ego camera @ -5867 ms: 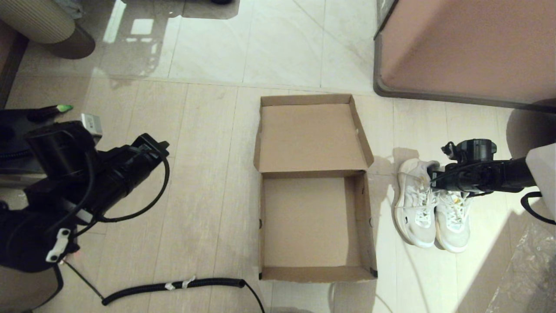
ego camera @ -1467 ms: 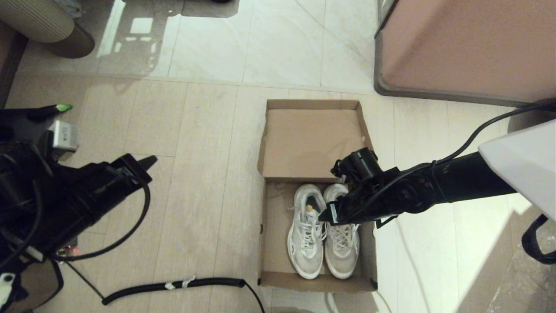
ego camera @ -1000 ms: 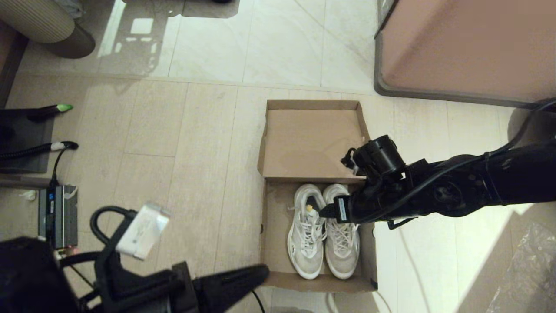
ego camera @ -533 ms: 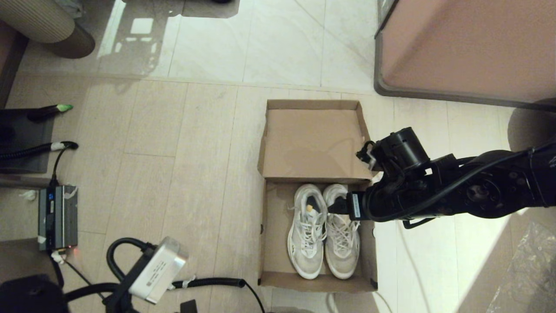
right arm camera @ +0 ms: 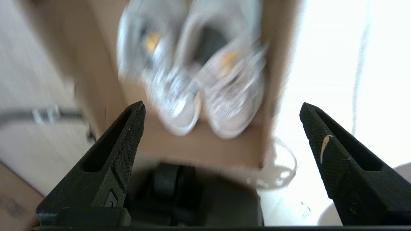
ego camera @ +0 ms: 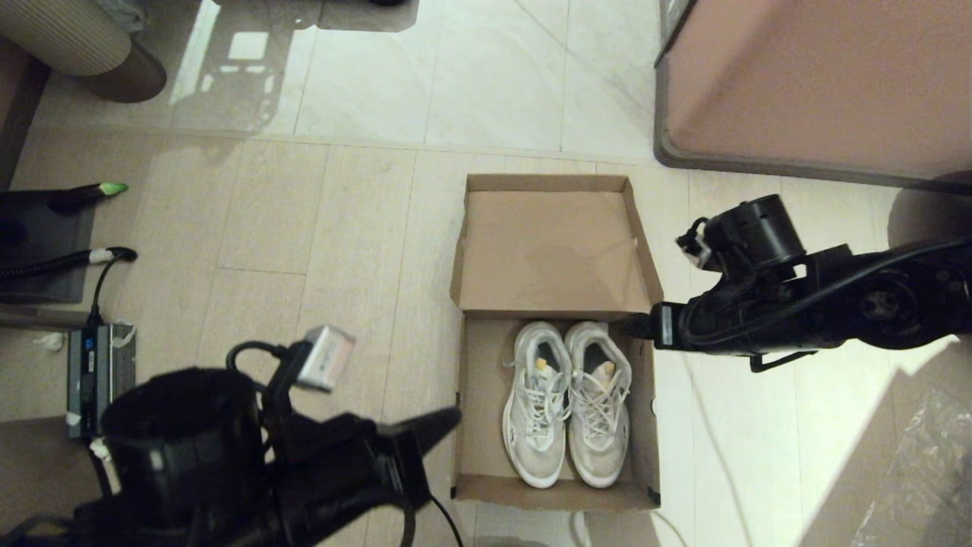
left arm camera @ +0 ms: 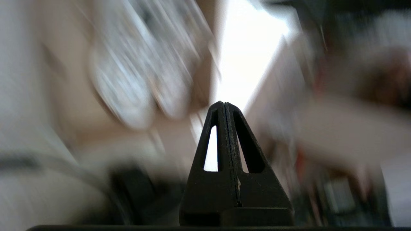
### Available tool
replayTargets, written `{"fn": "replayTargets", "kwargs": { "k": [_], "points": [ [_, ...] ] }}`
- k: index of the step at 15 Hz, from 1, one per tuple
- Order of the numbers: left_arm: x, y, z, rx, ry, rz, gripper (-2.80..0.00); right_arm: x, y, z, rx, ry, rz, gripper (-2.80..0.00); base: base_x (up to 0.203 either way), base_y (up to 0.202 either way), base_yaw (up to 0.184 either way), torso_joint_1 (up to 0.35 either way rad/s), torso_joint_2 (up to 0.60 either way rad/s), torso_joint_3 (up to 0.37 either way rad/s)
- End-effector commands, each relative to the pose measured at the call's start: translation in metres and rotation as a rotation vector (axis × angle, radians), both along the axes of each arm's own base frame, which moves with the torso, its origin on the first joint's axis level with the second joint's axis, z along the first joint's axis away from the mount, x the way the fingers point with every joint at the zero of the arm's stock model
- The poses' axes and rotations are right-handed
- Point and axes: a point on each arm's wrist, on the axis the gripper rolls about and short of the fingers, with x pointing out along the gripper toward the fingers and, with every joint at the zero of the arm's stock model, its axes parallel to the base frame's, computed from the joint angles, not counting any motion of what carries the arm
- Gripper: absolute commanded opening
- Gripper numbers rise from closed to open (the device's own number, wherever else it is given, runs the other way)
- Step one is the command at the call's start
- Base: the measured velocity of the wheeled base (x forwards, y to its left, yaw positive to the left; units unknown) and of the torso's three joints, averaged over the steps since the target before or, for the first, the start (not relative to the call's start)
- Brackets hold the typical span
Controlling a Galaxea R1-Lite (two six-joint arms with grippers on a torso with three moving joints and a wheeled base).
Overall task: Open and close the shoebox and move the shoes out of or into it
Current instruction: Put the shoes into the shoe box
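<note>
The brown shoebox (ego camera: 554,491) stands open on the floor, its lid (ego camera: 554,243) folded flat behind it. Both white sneakers (ego camera: 568,399) lie side by side inside, toes toward me, blurred in the right wrist view as shoes (right arm camera: 192,80). My right gripper (ego camera: 635,327) hovers at the box's rear right corner, just off the shoes, and my right gripper (right arm camera: 221,107) is wide open and empty. My left gripper (ego camera: 449,418) points at the box's left wall from outside. In its wrist view the left gripper (left arm camera: 223,104) is shut with nothing in it.
A large pinkish-brown panel with a grey rim (ego camera: 820,83) fills the far right. A power brick (ego camera: 102,380) and a dark mat (ego camera: 38,235) lie at the left. Crinkled plastic (ego camera: 926,471) is at the near right, and a ribbed round object (ego camera: 68,38) is at the far left.
The shoes went from the floor on the right into the box. My right gripper has since let go and drawn back to the right. My left arm has swung toward the box's left side.
</note>
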Motion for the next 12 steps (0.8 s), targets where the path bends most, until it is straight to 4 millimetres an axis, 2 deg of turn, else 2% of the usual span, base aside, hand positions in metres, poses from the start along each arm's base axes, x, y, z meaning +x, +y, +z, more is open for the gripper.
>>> {"fn": "replayTargets", "kwargs": {
  "k": [1, 2, 5, 7, 10, 11, 12],
  "points": [
    [0.053, 0.006, 0.013, -0.037, -0.043, 0.131, -2.8, 0.015, -0.041, 0.023, 0.083, -0.057, -0.056, 0.0, 0.0, 0.0, 0.0, 0.0, 0.0, 0.0],
    [0.079, 0.009, 0.018, -0.048, -0.067, 0.179, -2.8, 0.021, -0.057, 0.028, 0.115, -0.062, -0.068, 0.0, 0.0, 0.0, 0.0, 0.0, 0.0, 0.0],
    [0.145, 0.025, 0.019, -0.051, -0.094, 0.296, -2.8, 0.048, -0.088, 0.017, 0.175, -0.031, -0.119, 0.0, 0.0, 0.0, 0.0, 0.0, 0.0, 0.0],
    [0.173, 0.031, 0.015, -0.051, -0.102, 0.333, -2.8, 0.063, -0.101, 0.011, 0.209, -0.025, -0.126, 0.0, 0.0, 0.0, 0.0, 0.0, 0.0, 0.0],
    [0.201, 0.035, 0.007, -0.049, -0.102, 0.366, -2.8, 0.094, -0.116, -0.01, 0.257, -0.021, -0.141, 0.0, 0.0, 0.0, 0.0, 0.0, 0.0, 0.0],
    [0.211, 0.035, 0.005, -0.052, -0.107, 0.374, -2.8, 0.106, -0.121, -0.018, 0.283, -0.028, -0.142, -2.8, 0.0, 0.0, 0.0, 0.0, 0.0, 0.0],
    [0.222, 0.036, 0.001, -0.059, -0.113, 0.382, -2.8, 0.12, -0.126, -0.024, 0.317, -0.043, -0.141, -2.8, 0.0, 0.0, 0.0, 0.0, 0.0, 0.0]
  ]
}}
